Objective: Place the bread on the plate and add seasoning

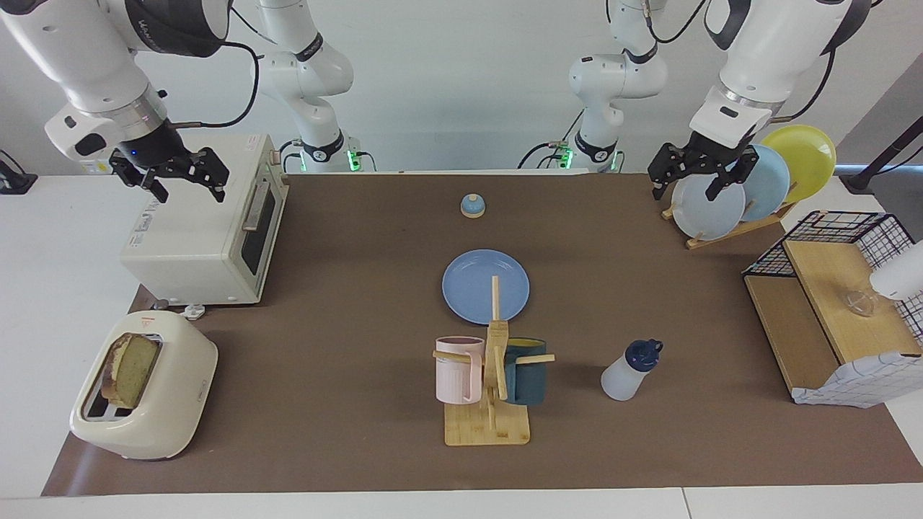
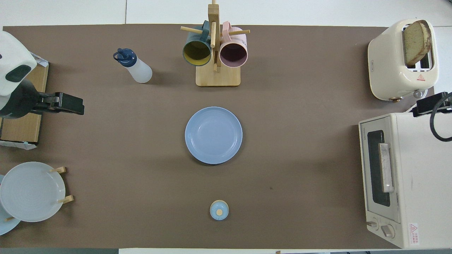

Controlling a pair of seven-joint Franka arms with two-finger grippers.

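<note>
Both jaws are spread and empty, the right gripper (image 1: 184, 180) up over the oven (image 1: 202, 238) and the left gripper (image 1: 696, 180) over the table beside the shelf, while the bread (image 1: 133, 369) stands well up out of the toaster (image 1: 144, 386), far from the plate (image 1: 484, 286) and bottle (image 1: 629, 371), so a pinch might slip or tip it.

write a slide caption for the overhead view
Empty blue plate mid-table, bread in the toaster, seasoning bottle beside the mug tree.

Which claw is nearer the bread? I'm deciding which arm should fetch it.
Right. The right claw hangs open over the toaster oven, beside the toaster holding the bread. The left claw is over the table beside the shelf.
</note>
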